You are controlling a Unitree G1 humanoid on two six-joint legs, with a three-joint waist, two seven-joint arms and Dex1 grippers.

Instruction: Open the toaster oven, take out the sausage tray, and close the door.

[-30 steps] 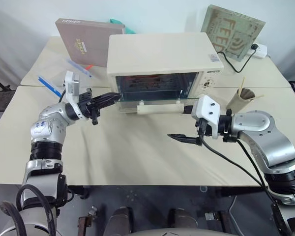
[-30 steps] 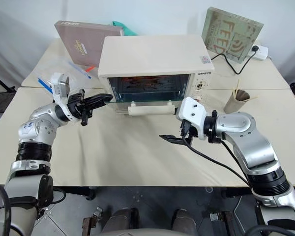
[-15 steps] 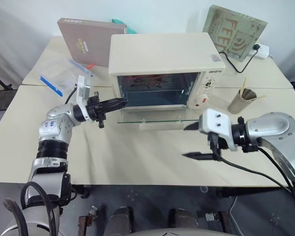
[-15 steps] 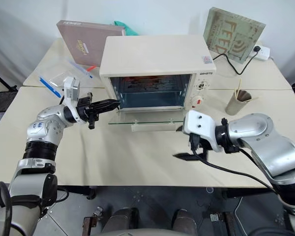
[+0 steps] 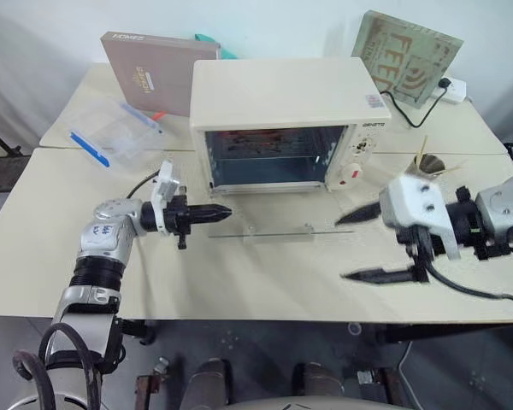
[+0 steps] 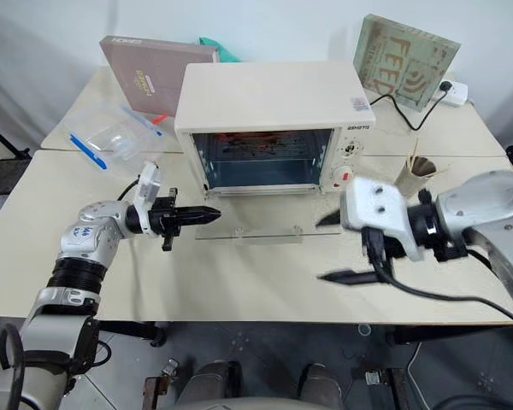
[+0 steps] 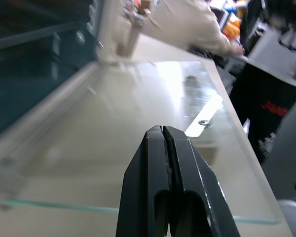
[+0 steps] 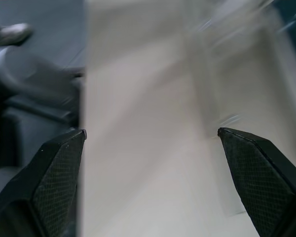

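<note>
Toaster oven (image 5: 282,111) sits mid-table (image 5: 239,282); door (image 5: 265,229) dropped flat, glass level over the tabletop; something reddish on the rack inside, probably the sausage tray (image 5: 256,145), too dim to confirm; right gripper (image 5: 372,243) off the door's right end, 2 fingers wide apart, holding nothing; left gripper (image 5: 218,210) at the door's left edge, fingers pressed together.

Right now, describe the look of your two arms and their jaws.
Both arms are silver-grey metal with black ribbed joint rings. The left gripper and right gripper each carry two slim, pointed black jaws on a white wrist block. A black cable loops beneath the right wrist; a small blue marking sits on the left forearm.
</note>
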